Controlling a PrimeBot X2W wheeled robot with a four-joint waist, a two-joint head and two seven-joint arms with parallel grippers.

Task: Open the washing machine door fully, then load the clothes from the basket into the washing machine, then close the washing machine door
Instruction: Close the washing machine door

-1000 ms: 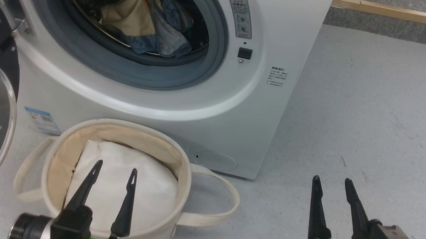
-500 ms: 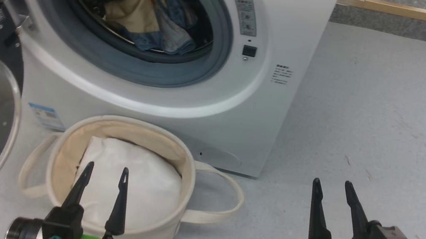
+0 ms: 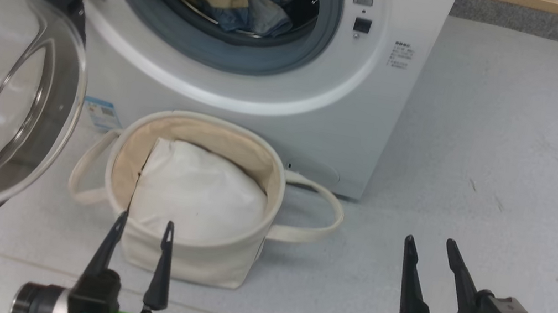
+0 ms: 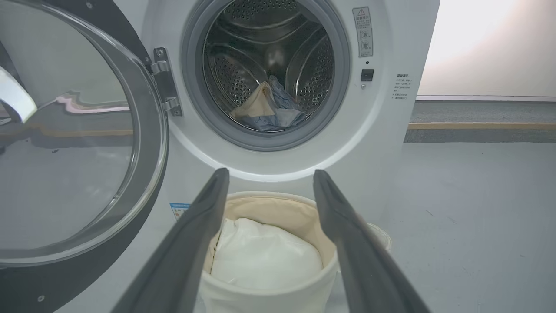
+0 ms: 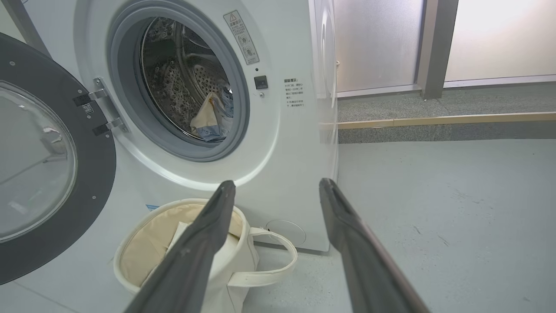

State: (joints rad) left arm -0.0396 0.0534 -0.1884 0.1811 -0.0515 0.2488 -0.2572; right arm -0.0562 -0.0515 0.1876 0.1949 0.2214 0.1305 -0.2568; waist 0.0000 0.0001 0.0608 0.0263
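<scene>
On the floor (image 3: pixel 485 127) in head view, basket (image 3: pixel 186 262) at washing machine (image 3: pixel 320 107) front, washing machine door (image 3: pixel 0 79) swung wide, my left gripper (image 3: pixel 146 219) and right gripper (image 3: pixel 429 240) spread, empty, left wrist view, clothes (image 4: pixel 267 114) low in drum (image 4: pixel 269 56), right wrist view, clothes (image 5: pixel 210 119) there too.

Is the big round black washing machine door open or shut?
Open. The glossy black round door hangs swung aside on its hinge, baring the steel drum with light-blue and beige clothes inside.
</scene>
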